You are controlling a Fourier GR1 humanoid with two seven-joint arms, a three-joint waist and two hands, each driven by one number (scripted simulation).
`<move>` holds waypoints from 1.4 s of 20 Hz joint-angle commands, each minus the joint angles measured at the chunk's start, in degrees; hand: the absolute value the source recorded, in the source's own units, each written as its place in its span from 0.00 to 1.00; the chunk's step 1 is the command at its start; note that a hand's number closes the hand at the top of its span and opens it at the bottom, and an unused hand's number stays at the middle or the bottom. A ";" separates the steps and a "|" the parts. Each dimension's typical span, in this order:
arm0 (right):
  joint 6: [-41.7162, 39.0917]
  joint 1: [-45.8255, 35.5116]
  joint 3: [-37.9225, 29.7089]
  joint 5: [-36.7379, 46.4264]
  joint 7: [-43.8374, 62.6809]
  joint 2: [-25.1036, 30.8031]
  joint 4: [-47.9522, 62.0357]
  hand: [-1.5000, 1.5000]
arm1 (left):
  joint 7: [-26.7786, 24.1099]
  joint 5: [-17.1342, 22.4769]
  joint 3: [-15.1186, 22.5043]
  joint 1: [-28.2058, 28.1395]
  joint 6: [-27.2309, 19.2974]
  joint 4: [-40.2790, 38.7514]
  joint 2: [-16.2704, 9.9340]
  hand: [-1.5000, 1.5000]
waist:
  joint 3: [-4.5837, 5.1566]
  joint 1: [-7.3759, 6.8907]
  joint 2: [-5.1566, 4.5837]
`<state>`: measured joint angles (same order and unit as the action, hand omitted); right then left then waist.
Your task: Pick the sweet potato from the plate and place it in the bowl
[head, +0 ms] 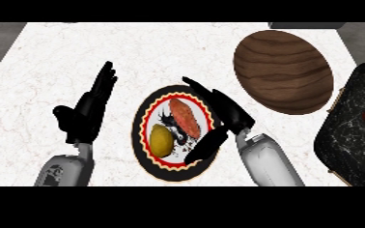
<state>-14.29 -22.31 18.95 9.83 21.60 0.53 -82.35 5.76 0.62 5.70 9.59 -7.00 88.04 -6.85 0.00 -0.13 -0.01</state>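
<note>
Plate (146,125) holds sweet potato (185,116) & a yellow fruit (161,139). Wooden bowl (282,71) sits apart, upper right. Right hand (227,112) over plate's right rim, fingers spread, gripping nothing. Left hand (85,111) open on table (107,43).

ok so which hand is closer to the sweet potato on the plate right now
The right hand. It is open at the plate's right rim, its fingers alongside the sweet potato. The left hand rests open on the counter left of the plate, farther away.
</note>
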 commanded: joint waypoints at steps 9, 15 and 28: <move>8.33 -6.39 3.60 -2.17 -8.87 -0.53 16.38 0.00 | -4.18 -1.49 -1.42 -1.85 1.97 -2.15 2.22 0.50 | 0.00 -0.36 -0.09; 6.62 -3.66 1.69 6.84 -9.26 1.81 16.72 0.00 | -1.06 -2.39 -0.10 -3.90 1.84 2.99 2.61 0.50 | -0.01 -0.26 -0.01; 9.94 -8.85 13.23 10.05 -21.41 -0.49 29.50 1.00 | -2.99 -3.61 -1.75 -1.46 2.37 -0.91 3.15 0.50 | -0.01 -0.51 -0.11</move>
<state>-4.84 -30.36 28.29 16.94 4.57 0.94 -56.01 3.57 -2.01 3.38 7.97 -4.02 87.45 -4.44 0.10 -0.31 0.20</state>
